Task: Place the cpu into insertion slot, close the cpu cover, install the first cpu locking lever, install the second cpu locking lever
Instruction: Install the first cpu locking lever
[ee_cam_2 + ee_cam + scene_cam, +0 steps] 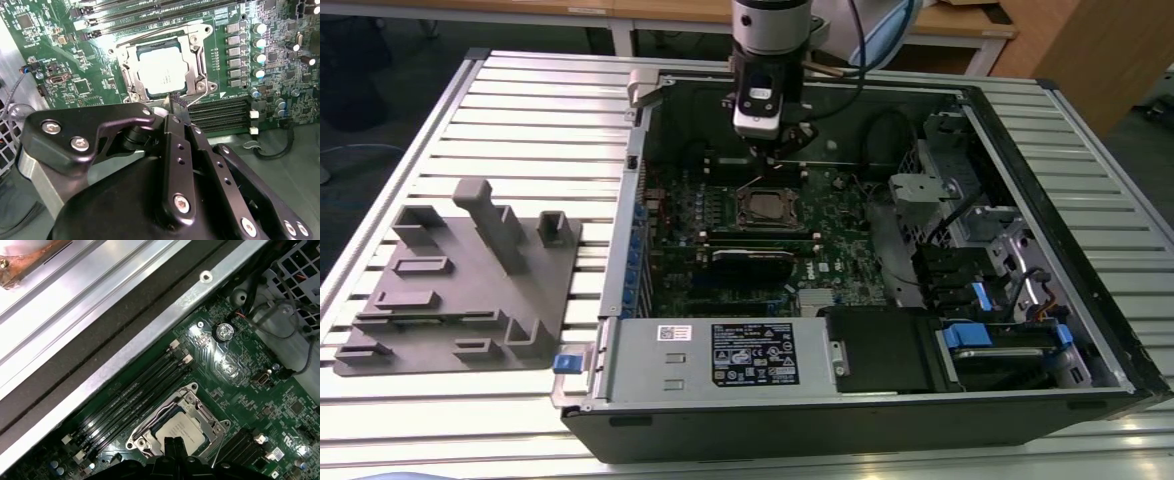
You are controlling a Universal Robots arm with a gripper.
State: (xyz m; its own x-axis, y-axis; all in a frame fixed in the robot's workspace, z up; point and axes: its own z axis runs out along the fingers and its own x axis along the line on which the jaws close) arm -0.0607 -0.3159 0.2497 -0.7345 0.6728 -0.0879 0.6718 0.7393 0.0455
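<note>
One dull silver cpu (162,71) lies flat in the insertion slot (131,83), framed by the cpu cover (196,46). End effector (176,102) fingers are pressed together just beside the slot's edge.

A ribbed silver tabletop (520,110) of parallel slats carries two things; toward the exterior view's left lies a grey fixture plate (460,285) with upright blocks; just beside it, toward the right, rests an open black computer case (854,420), its motherboard facing up.
</note>
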